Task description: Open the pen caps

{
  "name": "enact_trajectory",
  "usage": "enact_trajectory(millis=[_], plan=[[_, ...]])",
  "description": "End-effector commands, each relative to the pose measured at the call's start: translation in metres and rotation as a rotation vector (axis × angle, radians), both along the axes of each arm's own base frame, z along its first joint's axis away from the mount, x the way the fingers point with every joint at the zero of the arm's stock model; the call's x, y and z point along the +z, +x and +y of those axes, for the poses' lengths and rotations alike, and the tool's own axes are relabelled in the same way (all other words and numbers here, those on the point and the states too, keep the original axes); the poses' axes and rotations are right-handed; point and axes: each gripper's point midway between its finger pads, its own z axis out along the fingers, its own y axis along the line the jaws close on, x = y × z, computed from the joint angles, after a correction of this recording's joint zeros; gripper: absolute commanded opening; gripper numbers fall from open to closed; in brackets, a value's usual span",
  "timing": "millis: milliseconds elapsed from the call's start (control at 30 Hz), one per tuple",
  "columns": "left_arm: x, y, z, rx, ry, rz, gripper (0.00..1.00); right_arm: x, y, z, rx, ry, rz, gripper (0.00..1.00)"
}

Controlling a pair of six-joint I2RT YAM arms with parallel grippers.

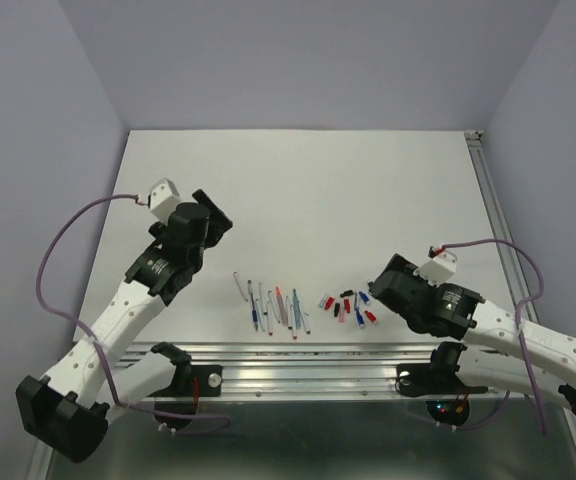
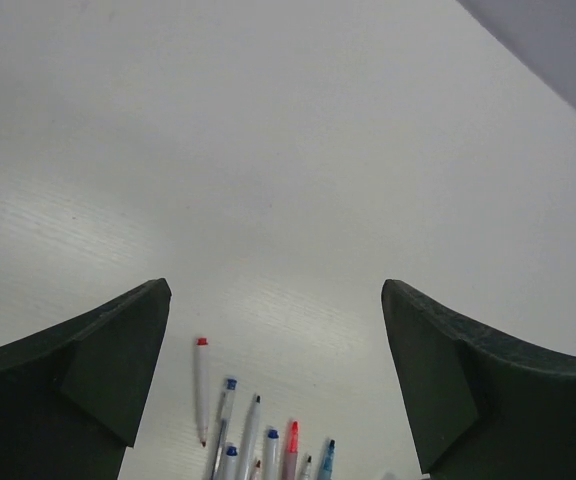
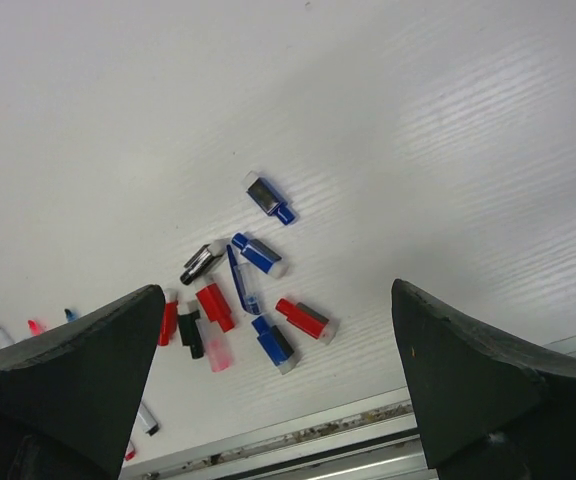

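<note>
Several pen caps [image 1: 348, 307], red, blue, black and pink, lie loose in a cluster near the table's front edge. The right wrist view shows them close up: a blue cap [image 3: 269, 197] farthest out, a black cap [image 3: 201, 263], a red cap [image 3: 303, 318] and a pink cap [image 3: 218, 352]. My right gripper [image 1: 380, 276] hovers just right of them, open [image 3: 276, 290] and holding nothing. Several uncapped pen barrels [image 1: 273, 308] lie side by side left of the caps. My left gripper [image 1: 216, 212] is up and left of the barrels, open [image 2: 276, 300] and empty; a white pen with a red end [image 2: 200, 390] lies below it.
A metal rail [image 1: 298, 355] runs along the table's front edge, close below the caps and visible as the rail [image 3: 298, 435] in the right wrist view. Grey walls enclose the white table [image 1: 318, 190] on three sides. A metal strip [image 1: 493, 210] borders its right edge.
</note>
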Motion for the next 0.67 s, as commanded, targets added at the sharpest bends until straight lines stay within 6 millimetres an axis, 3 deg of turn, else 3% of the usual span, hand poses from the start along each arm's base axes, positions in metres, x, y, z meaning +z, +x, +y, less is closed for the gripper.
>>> enact_trajectory(millis=[0,100,467,633], plan=[[-0.006,-0.021,0.057,0.31,-0.051,-0.055,0.99,0.033,0.015,-0.02,-0.13,-0.025,-0.111,1.0],[-0.002,-0.026,0.065,0.323,-0.077,-0.099,0.99,0.033,0.017,-0.022,-0.147,-0.043,-0.116,1.0],[-0.019,-0.013,0.055,0.288,-0.021,-0.013,0.99,0.034,0.015,-0.033,-0.165,-0.063,-0.137,1.0],[-0.016,-0.012,0.057,0.299,-0.036,-0.034,0.99,0.038,0.016,-0.035,-0.163,-0.059,-0.156,1.0]])
